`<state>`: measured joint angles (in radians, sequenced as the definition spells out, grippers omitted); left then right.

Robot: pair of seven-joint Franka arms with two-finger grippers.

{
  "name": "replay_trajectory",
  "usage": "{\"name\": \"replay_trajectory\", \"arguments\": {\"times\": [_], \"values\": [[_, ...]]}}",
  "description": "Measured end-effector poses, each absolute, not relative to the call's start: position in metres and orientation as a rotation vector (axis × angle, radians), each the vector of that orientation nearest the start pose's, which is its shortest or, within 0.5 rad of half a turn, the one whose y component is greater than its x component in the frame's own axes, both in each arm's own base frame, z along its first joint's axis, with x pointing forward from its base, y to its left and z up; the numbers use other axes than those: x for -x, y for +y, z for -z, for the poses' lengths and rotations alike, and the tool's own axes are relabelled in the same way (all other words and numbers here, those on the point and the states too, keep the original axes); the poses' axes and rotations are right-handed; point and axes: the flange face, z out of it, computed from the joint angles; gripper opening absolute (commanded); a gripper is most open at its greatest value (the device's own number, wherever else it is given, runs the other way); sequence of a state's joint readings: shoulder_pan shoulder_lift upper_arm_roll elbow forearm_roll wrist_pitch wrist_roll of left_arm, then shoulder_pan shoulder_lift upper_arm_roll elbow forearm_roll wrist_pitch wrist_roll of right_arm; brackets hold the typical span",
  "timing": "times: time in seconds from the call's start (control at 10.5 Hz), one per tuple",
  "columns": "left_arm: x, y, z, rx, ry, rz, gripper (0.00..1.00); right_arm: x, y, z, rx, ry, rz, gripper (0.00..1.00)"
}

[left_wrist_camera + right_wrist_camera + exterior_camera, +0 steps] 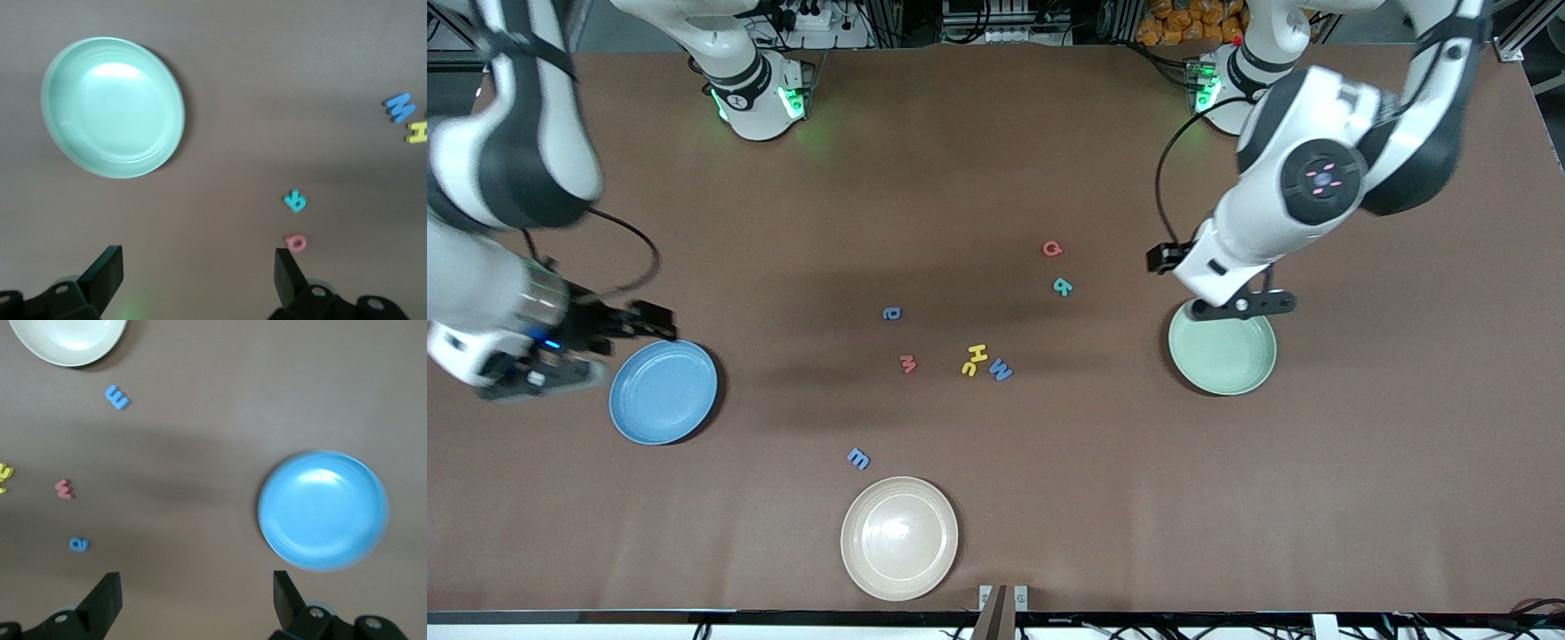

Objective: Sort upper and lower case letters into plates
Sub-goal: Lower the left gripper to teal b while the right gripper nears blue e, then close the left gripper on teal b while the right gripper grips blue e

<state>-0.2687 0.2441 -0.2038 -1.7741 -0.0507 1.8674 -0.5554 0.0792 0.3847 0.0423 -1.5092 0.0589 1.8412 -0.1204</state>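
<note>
On the brown table (996,498), your small flat toy letters (976,359) lie scattered between a round light blue plate (663,391) and a round pale mint green plate (1223,354). Your left gripper (200,270) hangs wide open and empty over the green plate's rim; your right gripper (197,593) hangs open, empty, beside the blue plate.

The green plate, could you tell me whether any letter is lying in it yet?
No, the green plate is bare inside, and the letters lie on the table.
</note>
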Motion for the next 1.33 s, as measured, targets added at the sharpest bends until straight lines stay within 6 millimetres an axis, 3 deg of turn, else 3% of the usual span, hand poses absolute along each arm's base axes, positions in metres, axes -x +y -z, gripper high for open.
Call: {"name": "replay_trajectory", "arguments": {"times": [0.29,0.48,0.67,0.86,1.05,1.14,1.33], "values": [[-0.516,-0.321,-0.297,3.158,-0.232,-0.236,1.00,-0.687,0.167,-0.333,3.036,-0.509,0.007,1.00],[-0.500,-0.354,-0.248,3.172,-0.226,-0.233,1.00,-0.698,0.214,-0.293,3.015,-0.620,0.095,1.00],[-0.494,-0.369,-0.222,3.184,-0.335,-0.207,1.00,-0.710,0.249,-0.273,2.977,-0.759,0.147,1.00],[-0.480,-0.391,-0.208,3.185,-0.425,-0.192,1.00,-0.723,0.263,-0.258,2.935,-0.898,0.209,1.00],[-0.463,-0.412,-0.193,3.166,-0.486,-0.172,0.96,-0.728,0.265,-0.232,2.885,-1.060,0.260,1.00],[-0.455,-0.419,-0.186,3.146,-0.498,-0.155,0.84,-0.728,0.264,-0.218,2.865,-1.123,0.260,1.00],[-0.449,-0.416,-0.173,3.125,-0.482,-0.131,0.83,-0.730,0.259,-0.202,2.842,-1.200,0.263,1.00]]}}
